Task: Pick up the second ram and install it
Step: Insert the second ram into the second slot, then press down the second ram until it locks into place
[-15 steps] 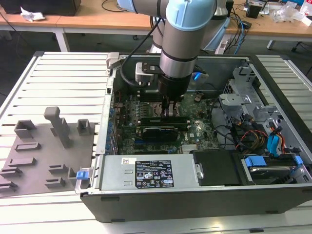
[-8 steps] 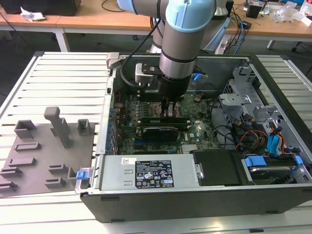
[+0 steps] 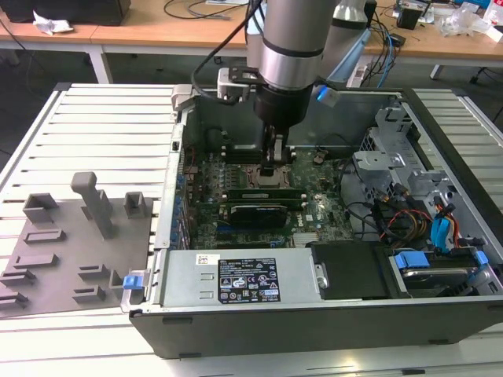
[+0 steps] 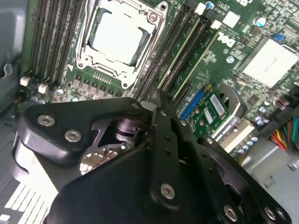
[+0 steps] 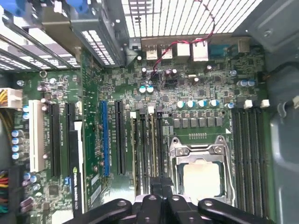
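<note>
Hovering mid-frame over memory slots (image 5: 149,140): gripper (image 5: 161,186), fingers pressed together, seemingly empty; risk of striking processor socket (image 5: 202,172).

Even overhead room light, moderate sharpness in all views.

In the exterior view the slatted table (image 3: 102,118) is bright, and the case interior beside the CPU socket (image 3: 263,177) lies in soft shadow. In the second wrist view the CPU socket (image 4: 119,39) shows glare; the gripper linkage (image 4: 154,154) below it is dark and soft. In the first wrist view the vent grille (image 5: 187,16) is overexposed.
</note>
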You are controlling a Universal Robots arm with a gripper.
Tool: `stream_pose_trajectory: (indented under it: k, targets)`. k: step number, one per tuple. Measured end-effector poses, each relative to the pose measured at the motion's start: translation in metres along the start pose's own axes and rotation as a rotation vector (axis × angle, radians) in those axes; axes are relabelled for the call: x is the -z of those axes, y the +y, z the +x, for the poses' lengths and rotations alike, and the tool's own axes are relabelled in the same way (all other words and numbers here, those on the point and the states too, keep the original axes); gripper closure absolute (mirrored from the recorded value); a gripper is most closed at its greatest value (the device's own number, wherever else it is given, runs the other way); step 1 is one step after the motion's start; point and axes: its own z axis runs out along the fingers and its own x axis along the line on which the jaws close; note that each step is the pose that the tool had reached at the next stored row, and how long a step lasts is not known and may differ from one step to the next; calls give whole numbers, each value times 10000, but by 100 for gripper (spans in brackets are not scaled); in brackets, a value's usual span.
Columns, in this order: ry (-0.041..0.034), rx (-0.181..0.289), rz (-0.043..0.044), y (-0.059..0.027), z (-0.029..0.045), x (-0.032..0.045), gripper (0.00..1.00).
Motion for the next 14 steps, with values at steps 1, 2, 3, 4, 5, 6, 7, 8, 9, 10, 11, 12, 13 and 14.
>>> stream_pose_trajectory:
  k: [1, 2, 3, 4, 5, 6, 7, 8, 9, 10, 11, 12, 13, 14]
  targets:
    - [1, 0, 0, 2, 0, 30, 89]
    - [-1, -1, 1, 2, 0, 32, 89]
    - [-1, -1, 1, 2, 0, 32, 89]
    - [1, -1, 0, 2, 0, 33, 89]
    - [1, -2, 0, 3, 0, 33, 89]
    - [0, -1, 1, 2, 0, 34, 89]
    - [1, -1, 0, 3, 0, 34, 89]
    - [1, -1, 0, 2, 0, 34, 89]
    - [1, -1, 1, 2, 0, 35, 89]
    - [1, -1, 1, 2, 0, 35, 89]
    - [1, -2, 0, 2, 0, 35, 89]
    - [4, -1, 0, -6, 0, 36, 89]
    - [13, -2, 0, -26, -1, 35, 89]
    - [20, -3, 0, -56, -3, 33, 89]
